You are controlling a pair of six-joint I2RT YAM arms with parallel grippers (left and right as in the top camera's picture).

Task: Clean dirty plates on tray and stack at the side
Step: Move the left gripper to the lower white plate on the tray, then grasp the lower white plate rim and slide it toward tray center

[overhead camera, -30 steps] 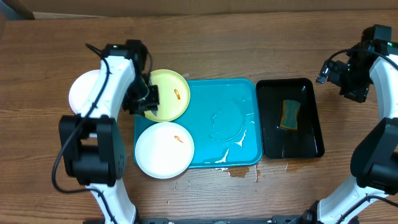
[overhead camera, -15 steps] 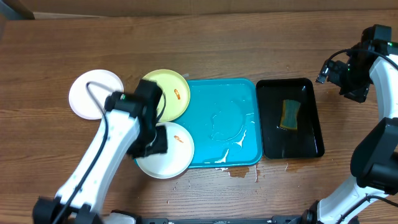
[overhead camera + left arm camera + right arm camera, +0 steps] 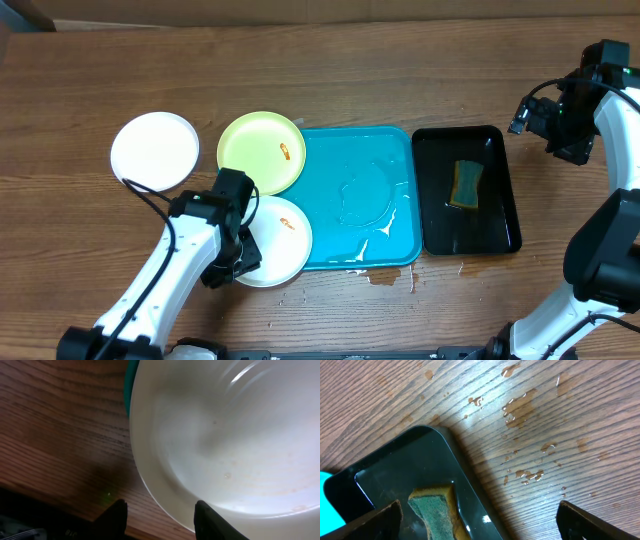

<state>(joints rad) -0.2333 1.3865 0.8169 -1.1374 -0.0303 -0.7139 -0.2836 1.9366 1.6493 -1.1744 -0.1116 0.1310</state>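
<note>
Three plates show in the overhead view. A clean-looking white plate (image 3: 153,150) lies on the table at the left. A yellow-green plate (image 3: 262,152) with an orange smear overlaps the turquoise tray (image 3: 375,150) at its far-left corner. A white plate (image 3: 275,238) with an orange smear sits on the tray's near-left corner. My left gripper (image 3: 236,264) is at that plate's near-left rim. In the left wrist view this white plate (image 3: 225,435) has its rim running between the parted fingers of the left gripper (image 3: 160,521), which is open. My right gripper (image 3: 540,118) hovers open beyond the tray.
A black tray (image 3: 500,225) holds water and a green-and-yellow sponge (image 3: 465,184) to the right of the turquoise tray. My right gripper (image 3: 487,527) hangs just beyond the black tray's far-right corner. Water is spilled on the wood (image 3: 385,276) near the turquoise tray.
My left arm swung from beside the yellow-green plate toward the table's front, and its gripper now sits at the near white plate's rim. The left white plate is uncovered. The right arm stayed still.
</note>
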